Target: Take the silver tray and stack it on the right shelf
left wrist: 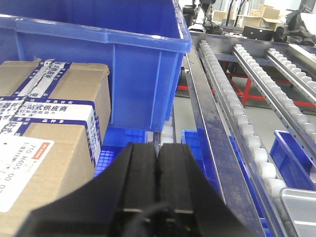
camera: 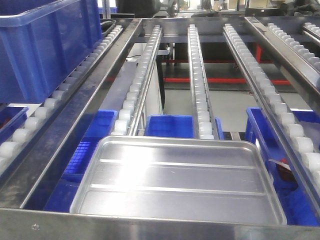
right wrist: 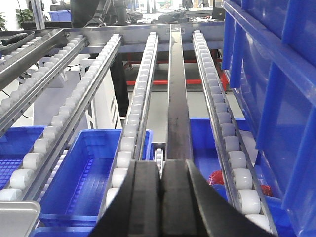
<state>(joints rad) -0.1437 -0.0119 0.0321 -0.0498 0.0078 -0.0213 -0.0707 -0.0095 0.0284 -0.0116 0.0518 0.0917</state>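
Observation:
The silver tray (camera: 175, 185) lies flat on the roller tracks just behind the steel front bar (camera: 150, 229), shiny, with two raised ridges across its floor. One corner of the tray (left wrist: 301, 210) shows low right in the left wrist view, another (right wrist: 17, 217) low left in the right wrist view. The right shelf (camera: 300, 37) shows only as a roller lane past the steel divider rail (camera: 272, 47). My left gripper (left wrist: 157, 147) and right gripper (right wrist: 161, 165) are both shut on nothing, each beside the tray and apart from it. Neither appears in the front view.
A big blue crate (camera: 45, 45) sits on the left lane behind a taped cardboard box (left wrist: 44, 128). Another blue crate (right wrist: 276, 98) stands on the lane at the right. Blue bins (camera: 167, 125) sit below the rollers, one of them (right wrist: 219, 177) holding something red.

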